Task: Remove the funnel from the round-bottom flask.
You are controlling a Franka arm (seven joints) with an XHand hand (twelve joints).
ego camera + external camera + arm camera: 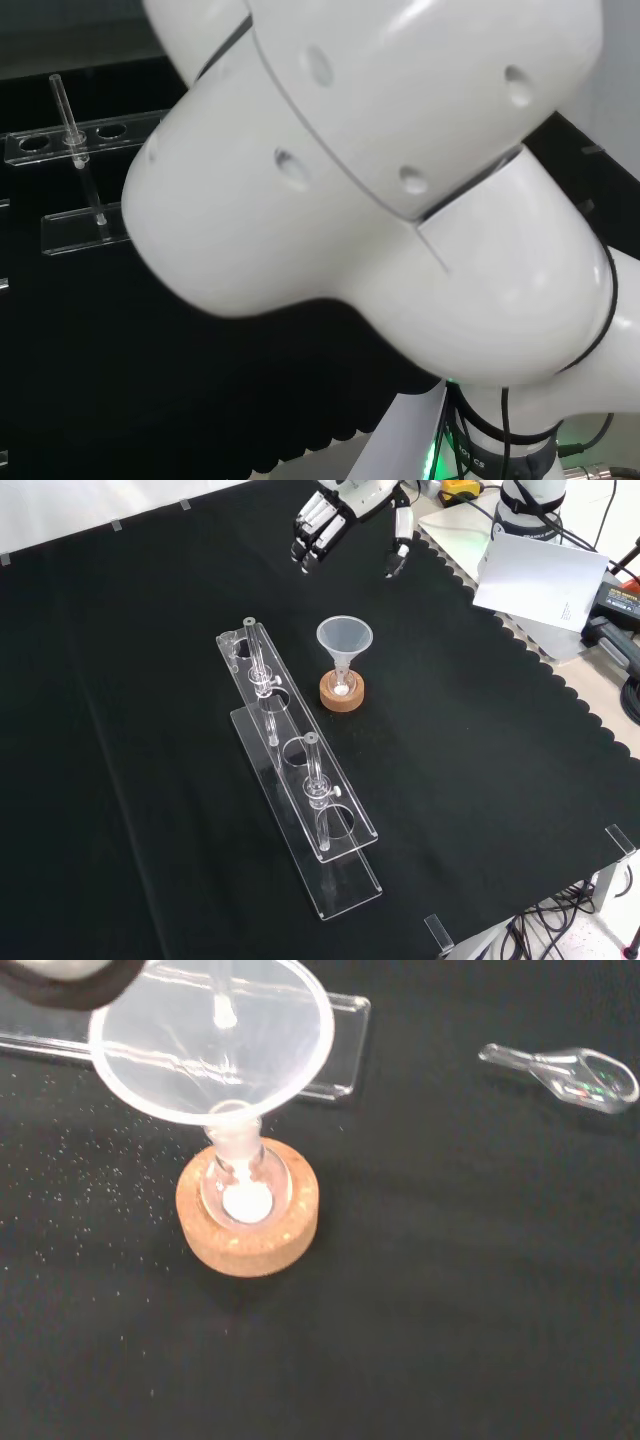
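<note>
A clear plastic funnel stands with its stem in the neck of a small round-bottom flask on a cork ring in the middle of the black cloth. In the wrist view the funnel is close and wide over the flask, which has something white at its bottom. The cork ring sits under it. The hand hangs at the front view's top, above and beyond the funnel, apart from it. Its fingers are relaxed and spread, and they hold nothing.
A long clear test-tube rack with two upright tubes lies left of the flask in the front view; the rack also appears in the head view. A small clear scoop lies on the cloth. White paper lies at the cloth's far right.
</note>
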